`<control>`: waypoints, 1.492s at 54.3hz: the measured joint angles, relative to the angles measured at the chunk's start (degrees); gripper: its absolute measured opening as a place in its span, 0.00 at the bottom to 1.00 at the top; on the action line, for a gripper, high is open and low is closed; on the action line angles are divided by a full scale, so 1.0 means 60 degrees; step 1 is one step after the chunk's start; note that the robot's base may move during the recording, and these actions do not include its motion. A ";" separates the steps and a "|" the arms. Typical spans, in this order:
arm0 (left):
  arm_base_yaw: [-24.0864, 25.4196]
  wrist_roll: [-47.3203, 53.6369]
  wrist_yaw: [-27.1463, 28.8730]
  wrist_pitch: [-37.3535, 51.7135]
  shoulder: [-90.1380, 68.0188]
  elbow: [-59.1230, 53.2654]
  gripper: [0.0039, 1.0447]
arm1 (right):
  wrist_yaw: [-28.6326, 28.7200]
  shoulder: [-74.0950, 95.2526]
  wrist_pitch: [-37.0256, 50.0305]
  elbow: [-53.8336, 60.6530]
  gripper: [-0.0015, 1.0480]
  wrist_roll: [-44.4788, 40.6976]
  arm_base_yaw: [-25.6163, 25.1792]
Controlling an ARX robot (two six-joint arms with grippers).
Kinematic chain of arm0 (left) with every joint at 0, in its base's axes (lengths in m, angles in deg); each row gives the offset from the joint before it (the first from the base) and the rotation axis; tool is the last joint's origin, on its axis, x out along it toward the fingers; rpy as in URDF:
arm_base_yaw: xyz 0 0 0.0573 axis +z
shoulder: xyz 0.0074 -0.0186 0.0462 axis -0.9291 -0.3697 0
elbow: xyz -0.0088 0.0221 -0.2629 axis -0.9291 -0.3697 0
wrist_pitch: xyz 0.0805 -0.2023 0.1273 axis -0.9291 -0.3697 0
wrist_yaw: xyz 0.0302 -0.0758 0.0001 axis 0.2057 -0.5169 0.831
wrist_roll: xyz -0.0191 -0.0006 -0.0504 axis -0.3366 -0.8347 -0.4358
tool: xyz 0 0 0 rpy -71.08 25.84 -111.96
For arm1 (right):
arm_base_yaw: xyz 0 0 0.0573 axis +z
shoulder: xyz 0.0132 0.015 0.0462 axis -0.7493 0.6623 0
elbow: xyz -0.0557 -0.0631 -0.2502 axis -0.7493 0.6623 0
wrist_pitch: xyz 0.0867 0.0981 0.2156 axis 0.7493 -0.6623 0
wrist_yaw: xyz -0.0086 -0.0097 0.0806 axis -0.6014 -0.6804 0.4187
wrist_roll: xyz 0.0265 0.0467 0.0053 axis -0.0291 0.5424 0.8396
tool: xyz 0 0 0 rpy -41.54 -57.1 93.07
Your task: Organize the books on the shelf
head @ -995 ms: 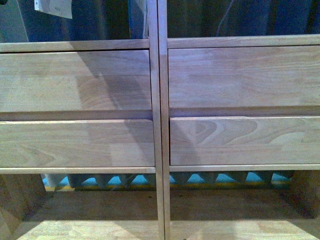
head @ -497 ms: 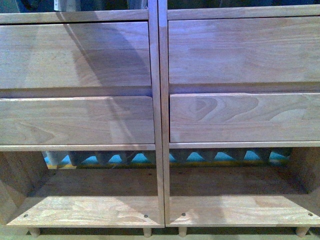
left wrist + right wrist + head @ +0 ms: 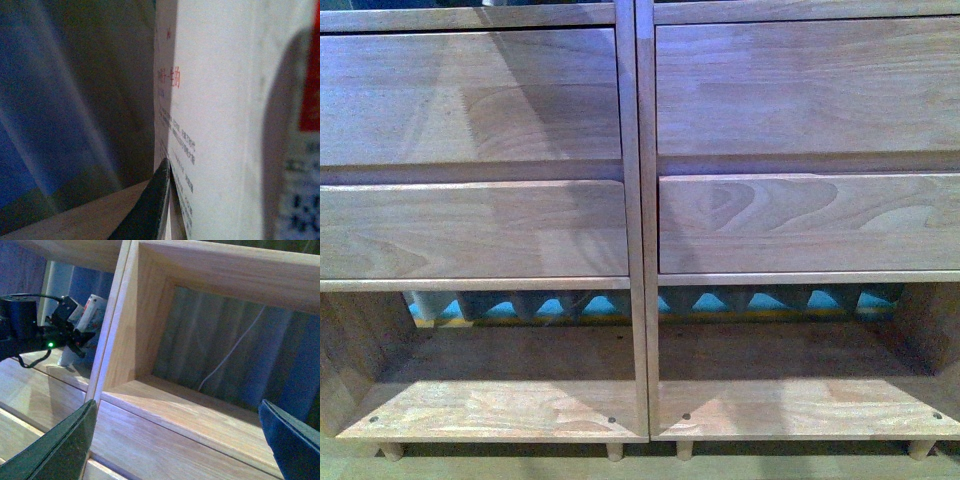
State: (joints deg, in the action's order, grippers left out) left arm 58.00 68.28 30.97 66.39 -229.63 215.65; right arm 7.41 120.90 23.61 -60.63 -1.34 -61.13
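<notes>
Only the shelf (image 3: 638, 200) shows in the front view, with no arm before it. The right gripper (image 3: 177, 407) is raised before an open compartment, jaws spread wide with nothing between them. In the neighbouring compartment the left arm (image 3: 20, 325) reaches in, its left gripper (image 3: 75, 332) beside the white book (image 3: 220, 100). One dark finger (image 3: 150, 210) lies against the cover. Whether these jaws pinch the book, I cannot tell.

Front camera near shelf (image 3: 638, 200); wrists apparently higher.
</notes>
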 joint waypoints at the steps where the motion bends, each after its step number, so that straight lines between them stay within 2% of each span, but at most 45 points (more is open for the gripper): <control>1: -0.0029 -0.0011 0.0000 -0.0036 -0.0036 0.0066 0.16 | 0.0000 0.0000 0.0000 0.0000 0.93 0.0000 0.0000; 12: -0.0146 -0.0179 -0.0080 -0.0226 -0.0077 0.0160 0.16 | 0.0000 0.0000 0.0000 0.0000 0.93 0.0000 0.0000; 15: -0.0149 -0.0237 -0.0069 -0.0193 -0.0007 0.0025 0.24 | 0.0000 0.0000 0.0000 0.0000 0.93 0.0000 0.0000; 19: -0.0149 -0.0277 -0.0044 0.0011 0.0317 -0.0608 0.41 | 0.0000 0.0000 0.0000 0.0000 0.93 0.0000 0.0000; 31: -0.0146 -0.0361 -0.0076 0.0667 0.1235 -0.2324 0.71 | -0.0004 0.0000 0.0000 0.0000 0.93 0.0000 0.0000; 39: -0.0142 -0.0521 -0.0022 0.1475 0.2284 -0.4105 0.94 | 0.0000 0.0000 0.0000 0.0000 0.93 -0.0004 0.0000; 61: -0.0430 -0.1173 0.0969 0.2983 0.5595 -0.8859 0.93 | 0.0000 0.0000 0.0000 0.0000 0.93 -0.0004 0.0000; 71: -0.1031 -0.1508 0.1785 0.3676 0.8382 -1.2236 0.93 | 0.0000 0.0000 0.0000 0.0000 0.93 -0.0004 0.0000; 75: -0.1082 -0.1617 0.2175 0.3654 0.9442 -1.3318 0.93 | 0.0000 0.0000 0.0000 0.0000 0.93 -0.0004 0.0000; 81: -0.0860 -0.2157 0.2871 0.3206 1.2732 -1.6367 0.93 | 0.0004 0.0000 0.0000 0.0000 0.93 -0.0004 0.0004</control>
State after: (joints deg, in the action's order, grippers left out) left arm 52.84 55.34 48.20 85.62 -153.24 117.45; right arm 7.43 120.90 23.61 -60.63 -1.36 -61.11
